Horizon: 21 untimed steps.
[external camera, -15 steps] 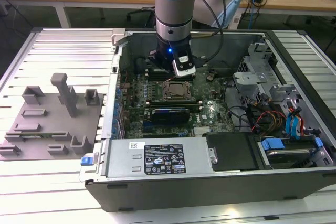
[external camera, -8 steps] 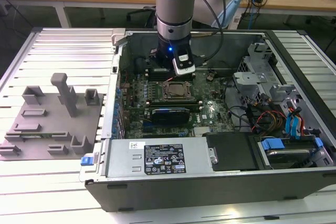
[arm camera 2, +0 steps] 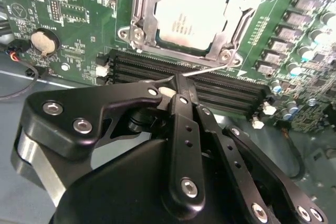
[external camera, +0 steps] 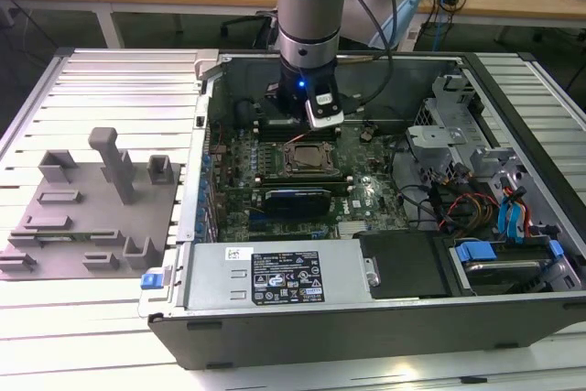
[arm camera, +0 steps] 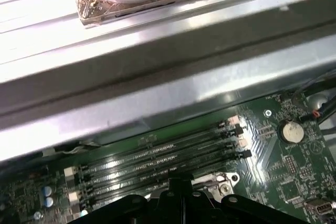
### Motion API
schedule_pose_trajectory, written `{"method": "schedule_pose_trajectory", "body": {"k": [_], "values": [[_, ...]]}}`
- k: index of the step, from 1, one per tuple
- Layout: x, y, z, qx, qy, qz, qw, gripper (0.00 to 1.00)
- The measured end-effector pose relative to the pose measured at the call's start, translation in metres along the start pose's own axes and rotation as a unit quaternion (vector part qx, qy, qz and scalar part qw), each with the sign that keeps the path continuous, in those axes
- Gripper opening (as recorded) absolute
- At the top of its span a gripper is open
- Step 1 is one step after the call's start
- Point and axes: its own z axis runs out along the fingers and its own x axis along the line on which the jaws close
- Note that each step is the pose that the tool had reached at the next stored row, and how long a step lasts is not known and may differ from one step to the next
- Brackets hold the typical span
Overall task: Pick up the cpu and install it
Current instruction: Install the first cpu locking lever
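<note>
The cpu (arm camera 2: 195,17) lies flat inside the metal-framed socket (arm camera 2: 137,19) on the green motherboard (arm camera 2: 68,30), silver top up, and nothing is touching it. Just beside the socket, over the black memory slots (arm camera 2: 226,90), hangs the gripper (arm camera 2: 180,83). Its fingers are pressed together with nothing between them, the tips close to the free end of the thin wire lever (arm camera 2: 210,68).

Arm (external camera: 314,16) is a chunky silver tube with a pale blue cap, black cable (external camera: 391,38) alongside. Gripper (arm camera 2: 177,81) is all matte black linkage bars with shiny silver screws (arm camera 2: 189,187).
</note>
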Motion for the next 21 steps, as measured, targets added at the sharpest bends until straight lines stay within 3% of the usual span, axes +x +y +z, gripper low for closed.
{"method": "schedule_pose_trajectory", "body": {"k": [16, 21], "values": [[-0.0049, 0.0008, 0.01, 0.0015, -0.002, 0.009, 1.0, 0.11], [-0.0051, -0.0008, 0.0176, 0.002, -0.0034, 0.015, 0.9999, 0.11]]}}
